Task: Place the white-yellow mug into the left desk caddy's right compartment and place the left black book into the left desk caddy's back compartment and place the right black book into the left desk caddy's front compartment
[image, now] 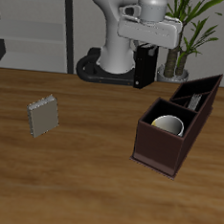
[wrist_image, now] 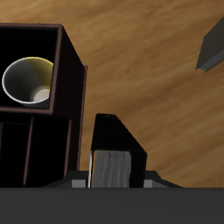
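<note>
The jaws of the gripper (image: pixel 144 76) are pinching a black book (wrist_image: pixel 115 150), which hangs upright above the table's back part, to the left of the left desk caddy (image: pixel 165 143). The book is in the air and is not touching the caddy. In the caddy's large right compartment (wrist_image: pixel 58 66) the white-yellow mug (image: pixel 167 126) stands upright. A second black book (image: pixel 193 98) is in one narrow slot farther back. The grey speckled notebook (image: pixel 43 117) lies well apart on the wooden table (image: pixel 79 178).

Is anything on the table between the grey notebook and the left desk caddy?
No. In the exterior view only bare wooden table separates the grey notebook from the left desk caddy.
</note>
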Controlling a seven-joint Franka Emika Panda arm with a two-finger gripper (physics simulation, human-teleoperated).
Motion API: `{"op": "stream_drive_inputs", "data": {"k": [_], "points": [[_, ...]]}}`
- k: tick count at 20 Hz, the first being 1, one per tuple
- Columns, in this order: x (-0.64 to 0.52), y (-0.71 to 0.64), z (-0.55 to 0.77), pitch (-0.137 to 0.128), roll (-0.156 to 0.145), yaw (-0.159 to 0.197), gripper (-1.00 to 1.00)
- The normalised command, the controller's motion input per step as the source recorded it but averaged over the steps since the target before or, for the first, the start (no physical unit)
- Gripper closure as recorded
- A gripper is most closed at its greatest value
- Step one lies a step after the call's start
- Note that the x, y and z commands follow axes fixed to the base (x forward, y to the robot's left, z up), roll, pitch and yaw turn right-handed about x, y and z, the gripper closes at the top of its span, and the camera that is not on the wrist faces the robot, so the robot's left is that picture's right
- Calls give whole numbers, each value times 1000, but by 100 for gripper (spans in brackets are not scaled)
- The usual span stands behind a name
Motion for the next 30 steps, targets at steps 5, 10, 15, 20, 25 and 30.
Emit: {"op": "stream_drive_inputs", "data": {"k": [5,10,15,20,25,30], "points": [[99,-44,25,22,-67,21,100],[-160,-83,-77,-19,-1,-9,100],[-311,108,-166,11,46,-6,100],[-110,-7,-106,116,48,-13,100],[42,-124,97,61,-20,-29,100],[217,-8,132,45,-20,-22,100]]}}
